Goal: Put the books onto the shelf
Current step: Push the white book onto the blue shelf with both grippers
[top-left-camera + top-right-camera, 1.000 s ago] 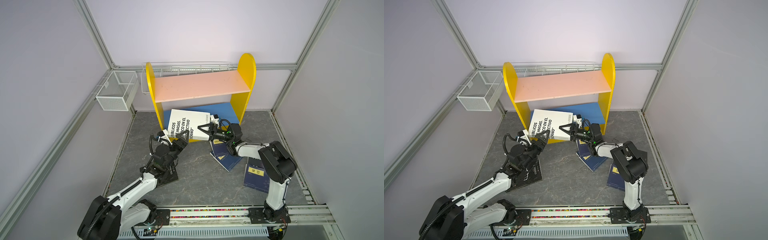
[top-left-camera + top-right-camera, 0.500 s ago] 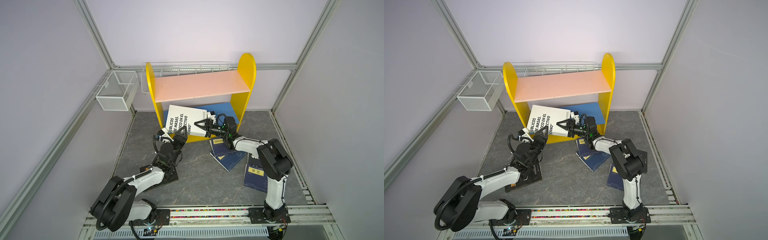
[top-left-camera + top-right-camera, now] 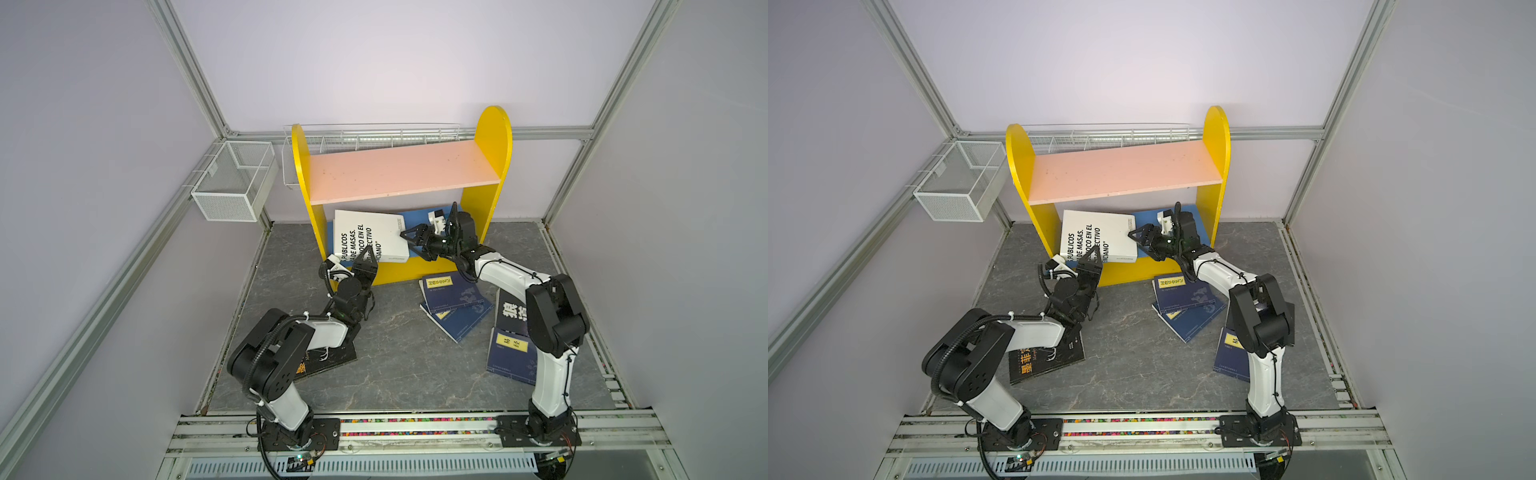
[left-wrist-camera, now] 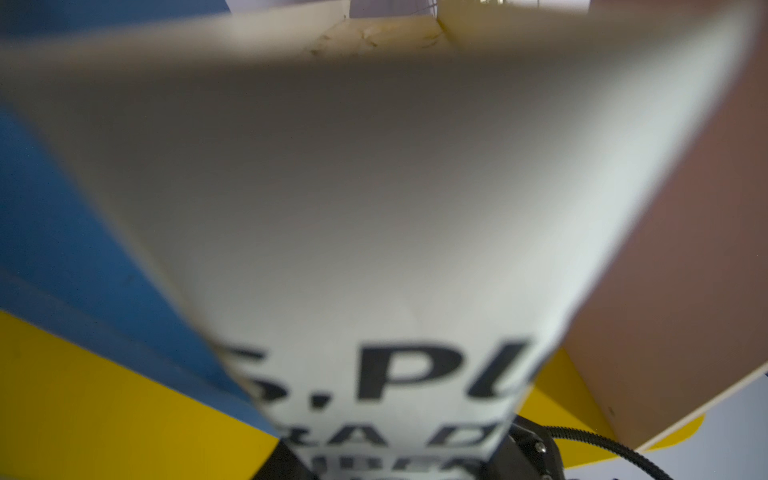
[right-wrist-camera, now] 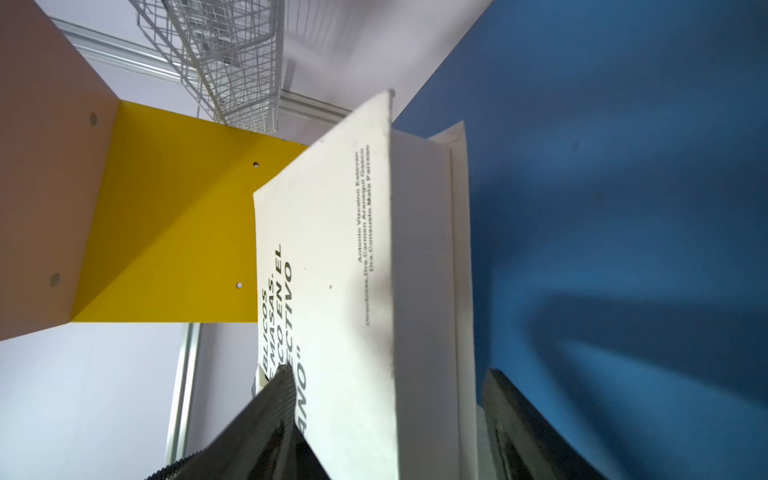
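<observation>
A thick white book (image 3: 365,237) (image 3: 1096,237) lies tilted on the blue lower board (image 3: 415,216) of the shelf (image 3: 399,170) (image 3: 1121,170), its near end sticking out over the front. My left gripper (image 3: 366,257) (image 3: 1090,259) (image 4: 395,457) is shut on that near edge. The cover (image 4: 374,208) fills the left wrist view. My right gripper (image 3: 413,245) (image 3: 1142,245) (image 5: 386,386) straddles the book's right edge (image 5: 353,270), open, with a gap at one finger. Two navy books (image 3: 453,299) lie stacked on the floor. A third navy book (image 3: 511,353) and a black book (image 3: 1046,361) lie partly under the arms.
A white mesh basket (image 3: 232,187) hangs on the left wall. A long wire basket (image 3: 374,135) runs behind the shelf top. The pink upper board (image 5: 41,166) sits close above the right gripper. A dark book with white characters (image 3: 513,311) lies behind the right arm.
The white book has slid further onto the lower board. My left gripper has closed on its near edge, and the right jaws have widened round its right edge.
</observation>
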Tool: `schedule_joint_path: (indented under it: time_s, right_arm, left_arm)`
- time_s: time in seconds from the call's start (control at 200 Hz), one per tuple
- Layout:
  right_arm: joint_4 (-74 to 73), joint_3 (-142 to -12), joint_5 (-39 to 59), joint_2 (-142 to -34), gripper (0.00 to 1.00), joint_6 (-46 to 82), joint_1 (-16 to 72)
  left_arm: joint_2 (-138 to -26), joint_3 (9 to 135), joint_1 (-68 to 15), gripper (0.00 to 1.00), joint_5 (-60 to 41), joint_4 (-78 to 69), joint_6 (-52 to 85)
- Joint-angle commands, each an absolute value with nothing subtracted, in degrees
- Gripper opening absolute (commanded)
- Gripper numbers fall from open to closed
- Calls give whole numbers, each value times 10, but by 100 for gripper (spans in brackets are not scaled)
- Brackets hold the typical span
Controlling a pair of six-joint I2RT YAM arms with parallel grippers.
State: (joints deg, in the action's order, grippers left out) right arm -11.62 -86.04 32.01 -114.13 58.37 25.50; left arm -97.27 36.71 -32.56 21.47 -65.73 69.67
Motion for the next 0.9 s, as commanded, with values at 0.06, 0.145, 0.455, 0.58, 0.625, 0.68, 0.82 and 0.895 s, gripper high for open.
schedule_joint_path:
  time_s: [0.06, 0.145, 0.455, 0.58, 0.625, 0.68, 0.82, 0.895]
  right_arm:
    - [-59, -910, 303, -1164, 71, 520, 260]
    - [-57, -928, 304, -1181, 70, 511, 266]
    - [-23, -975, 296, -1217, 66, 487, 289]
    - [-25, -977, 290, -1224, 66, 486, 291]
    - [-21, -976, 283, -1224, 65, 482, 291]
    - [-16, -976, 277, -1222, 65, 476, 291]
    - [-11, -981, 268, -1218, 65, 464, 291]
    - [-5, -985, 263, -1216, 65, 457, 291]
  left_arm:
    - [-991, 402, -321, 43, 257, -703, 711]
    - [-988, 406, -320, 50, 266, -677, 716]
    - [-990, 403, -319, 70, 264, -631, 754]
    - [-975, 400, -322, 82, 253, -587, 769]
    - [-965, 399, -326, 86, 250, -565, 771]
    - [-946, 400, -331, 92, 250, -529, 771]
    - [-876, 416, -336, 100, 221, -388, 771]
    - [-825, 448, -336, 100, 203, -230, 759]
